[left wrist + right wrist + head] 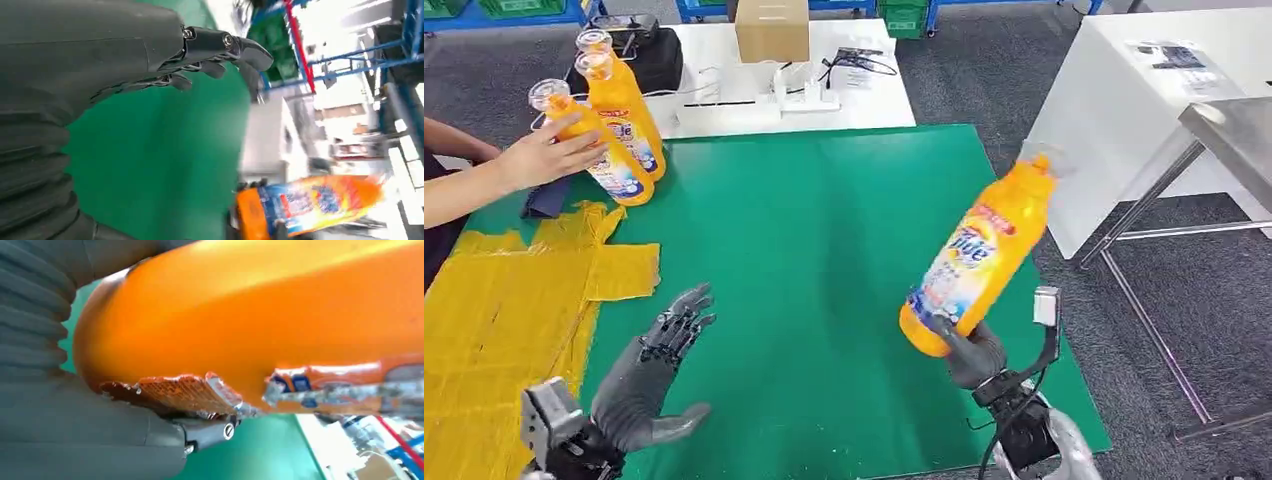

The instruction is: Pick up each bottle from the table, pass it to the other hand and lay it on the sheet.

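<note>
One bottle is up off the table in my right robot hand, gripped at its base and tilted, cap away from me. My left robot hand waits empty, fingers spread, over the green table; I judge the handover comes next, then laying it on the yellow sheet.

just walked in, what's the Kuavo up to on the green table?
The right hand grips an orange detergent bottle by its base and holds it tilted above the green mat. The left hand is open, fingers spread, over the mat beside the yellow sheet, holding nothing; the handover has not happened yet. At the far corner a person's hand rests on one of three more bottles standing there.
</note>
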Tool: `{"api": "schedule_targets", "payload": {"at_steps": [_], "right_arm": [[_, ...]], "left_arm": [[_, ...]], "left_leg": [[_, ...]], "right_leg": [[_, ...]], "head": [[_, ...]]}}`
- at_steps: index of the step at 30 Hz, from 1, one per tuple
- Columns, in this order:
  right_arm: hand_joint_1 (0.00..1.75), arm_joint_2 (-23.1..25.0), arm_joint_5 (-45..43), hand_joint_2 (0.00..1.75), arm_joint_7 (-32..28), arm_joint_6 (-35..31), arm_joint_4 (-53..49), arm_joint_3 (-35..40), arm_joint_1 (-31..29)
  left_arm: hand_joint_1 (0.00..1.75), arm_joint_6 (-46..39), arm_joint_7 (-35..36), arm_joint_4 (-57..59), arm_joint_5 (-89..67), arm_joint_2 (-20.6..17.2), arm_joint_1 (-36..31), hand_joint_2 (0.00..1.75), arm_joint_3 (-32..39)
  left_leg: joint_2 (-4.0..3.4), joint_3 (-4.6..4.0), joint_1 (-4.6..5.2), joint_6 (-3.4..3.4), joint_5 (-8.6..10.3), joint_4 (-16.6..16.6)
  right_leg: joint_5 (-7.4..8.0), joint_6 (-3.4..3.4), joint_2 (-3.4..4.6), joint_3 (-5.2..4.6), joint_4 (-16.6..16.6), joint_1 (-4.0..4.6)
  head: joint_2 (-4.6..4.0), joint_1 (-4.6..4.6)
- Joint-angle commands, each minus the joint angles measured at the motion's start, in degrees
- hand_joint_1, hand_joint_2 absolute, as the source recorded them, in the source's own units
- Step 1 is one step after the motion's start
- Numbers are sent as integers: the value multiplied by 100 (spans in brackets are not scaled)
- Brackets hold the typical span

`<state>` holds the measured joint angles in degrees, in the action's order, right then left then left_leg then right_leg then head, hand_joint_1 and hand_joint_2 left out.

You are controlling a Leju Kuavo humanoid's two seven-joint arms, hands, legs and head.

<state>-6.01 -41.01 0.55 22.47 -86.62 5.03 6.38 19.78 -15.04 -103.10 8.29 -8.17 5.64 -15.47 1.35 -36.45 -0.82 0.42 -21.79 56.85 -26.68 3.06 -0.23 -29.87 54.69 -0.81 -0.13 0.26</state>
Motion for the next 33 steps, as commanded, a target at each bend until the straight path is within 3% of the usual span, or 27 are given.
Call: {"api": "schedule_targets", "payload": {"at_steps": [1,5,10,11,13,18,21,23,27,28,29,33], "right_arm": [[175,440,-81,175,-35,-87,-696,-179,273],[175,362,-85,175,-124,-20,-715,-72,253],[175,176,596,175,-235,-134,-930,521,319],[175,86,724,175,-213,-130,-900,703,334],[175,74,1155,175,-277,-144,-794,1206,348],[175,-485,1830,175,-282,-88,-228,2704,-250],[175,-709,2428,175,63,43,100,3368,-778],[175,-883,2188,175,430,239,395,3741,-1125],[175,-1047,2066,175,514,366,545,4057,-1373],[175,-451,1849,175,1045,285,812,4349,-1854],[175,-225,1726,175,1346,136,830,4479,-2025],[175,-266,1267,175,1487,-145,828,4986,-2349]], "left_arm": [[0,101,117,-29,185,233,42,175,321],[0,116,94,-49,182,221,38,175,303],[0,132,272,-143,481,301,63,175,94],[0,104,367,-225,632,541,151,175,77],[0,-36,536,-343,788,669,141,175,-241],[0,-199,710,-179,1067,583,-446,175,-830],[0,-165,807,-13,1153,573,-709,175,-1089],[0,-184,836,83,1210,554,-831,175,-1246],[0,-201,821,127,1270,507,-899,175,-1364],[0,-264,1000,107,1459,703,-1080,175,-1439],[0,-365,1168,18,1467,757,-1162,175,-1508],[0,-575,1202,-95,1316,615,-1281,175,-1828]], "left_leg": [[-25,-6,4,0,-7,2],[-14,-12,3,0,-3,2],[-17,-14,3,-3,-6,1],[-21,-8,4,-3,-11,5],[-22,-4,3,-1,-12,3],[-23,-4,-1,-1,-10,6],[-25,-6,1,-1,-6,3],[-22,-9,0,-2,-3,-1],[-24,-1,4,3,-2,-1],[-21,0,5,6,0,-2],[-28,-6,2,4,0,0],[-53,-9,3,6,2,8]], "right_leg": [[-1,-10,12,6,4,-1],[-2,-8,2,-43,2,-1],[-2,-7,6,-47,1,-2],[-7,-11,7,-42,6,-2],[-6,-9,9,-37,-1,-1],[-3,-10,9,-36,0,3],[1,-10,11,-40,0,2],[4,-6,11,-40,-5,1],[3,-8,8,-33,-4,-1],[3,-7,7,-32,-5,-3],[6,-6,17,-39,-2,0],[13,-4,34,4,13,2]], "head": [[0,-4],[0,-2],[0,-2],[0,0],[0,-2],[0,-2],[0,-2],[0,0],[0,-2],[0,0],[0,0],[0,0]]}}
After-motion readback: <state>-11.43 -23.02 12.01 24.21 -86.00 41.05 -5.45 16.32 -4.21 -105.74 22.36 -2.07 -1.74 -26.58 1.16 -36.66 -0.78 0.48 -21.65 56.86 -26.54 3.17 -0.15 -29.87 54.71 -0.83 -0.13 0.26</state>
